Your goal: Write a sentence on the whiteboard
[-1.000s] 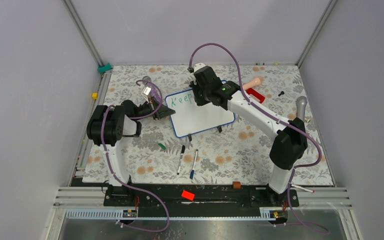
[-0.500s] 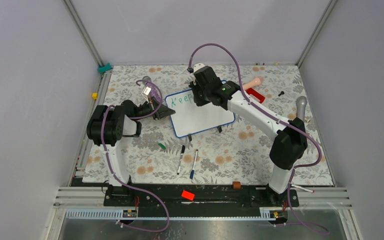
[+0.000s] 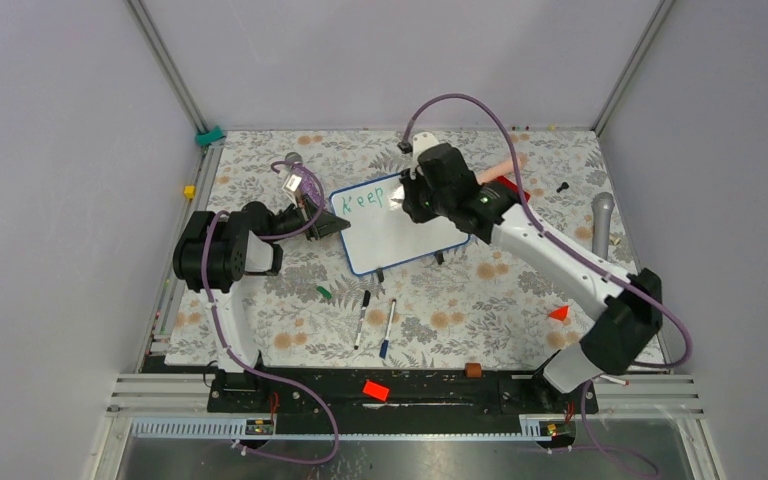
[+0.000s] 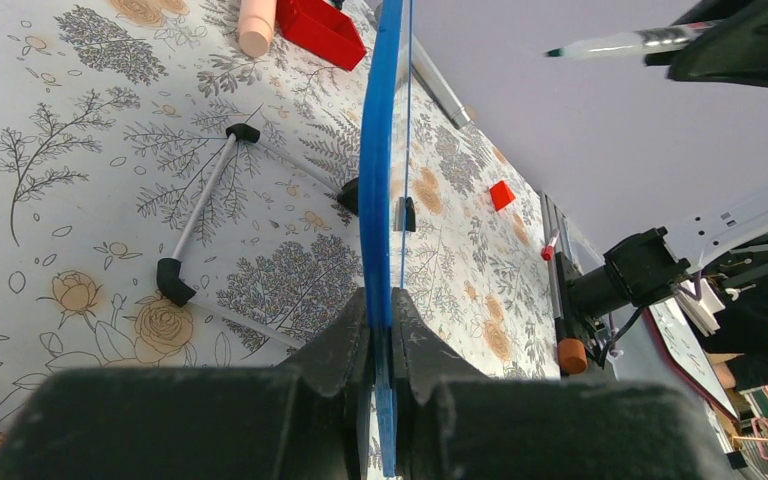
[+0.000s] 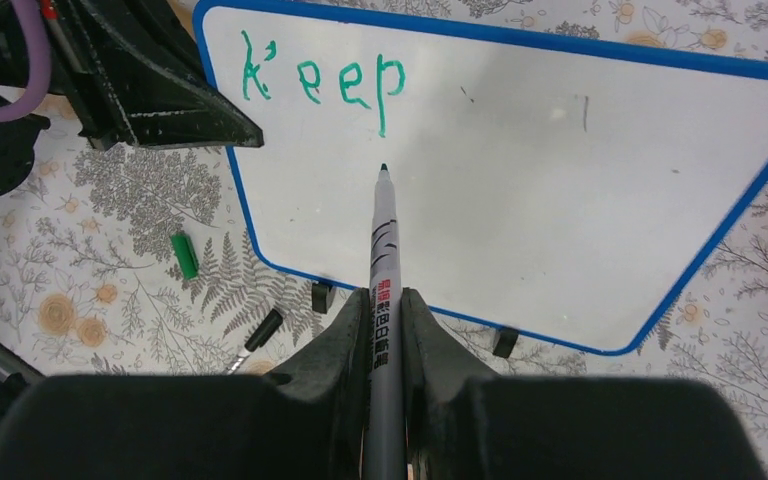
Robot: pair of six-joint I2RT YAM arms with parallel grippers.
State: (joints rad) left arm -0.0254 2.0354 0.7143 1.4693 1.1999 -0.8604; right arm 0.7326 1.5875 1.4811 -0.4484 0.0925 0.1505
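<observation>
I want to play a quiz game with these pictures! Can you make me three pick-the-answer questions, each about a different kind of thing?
1. Where is the little green cap?
A. on the board
B. in a red box
C. on the table, near the board's corner

2. What colour is the word on the board?
A. red
B. green
C. black

3. What is the left tool doing?
A. pinching the board's edge
B. hanging open
C. holding a pen

Answers:
1 C: the cap lies on the flowered table beside the blue rim.
2 B: "Keep" is written in green.
3 A: it is shut on the blue rim.
</observation>
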